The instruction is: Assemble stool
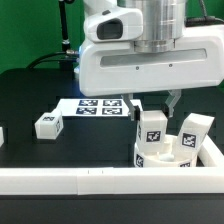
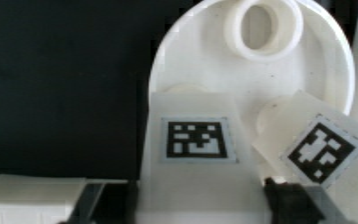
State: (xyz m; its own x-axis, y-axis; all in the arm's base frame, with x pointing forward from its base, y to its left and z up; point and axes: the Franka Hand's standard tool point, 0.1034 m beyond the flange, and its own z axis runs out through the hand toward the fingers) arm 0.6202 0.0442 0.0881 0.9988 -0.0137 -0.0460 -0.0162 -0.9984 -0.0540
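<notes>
The round white seat disc point(image 1: 170, 160) lies at the exterior view's right, against the rail. Two white tagged legs stand on it: one point(image 1: 152, 132) under my gripper point(image 1: 156, 112), the other point(image 1: 194, 130) just to its right. A third leg point(image 1: 47, 125) lies loose on the black table to the left. In the wrist view the seat point(image 2: 194, 70) shows an open socket hole point(image 2: 259, 30). The held leg point(image 2: 197, 140) runs between my fingers point(image 2: 293, 198), and the second leg point(image 2: 329, 145) stands beside it. My gripper point(image 2: 201, 205) is shut on the leg's upper end.
The marker board point(image 1: 100, 105) lies flat behind the middle of the table. A long white rail point(image 1: 100, 180) runs along the front edge and turns up at the right point(image 1: 214, 150). A small white piece shows at the left edge point(image 1: 2, 135).
</notes>
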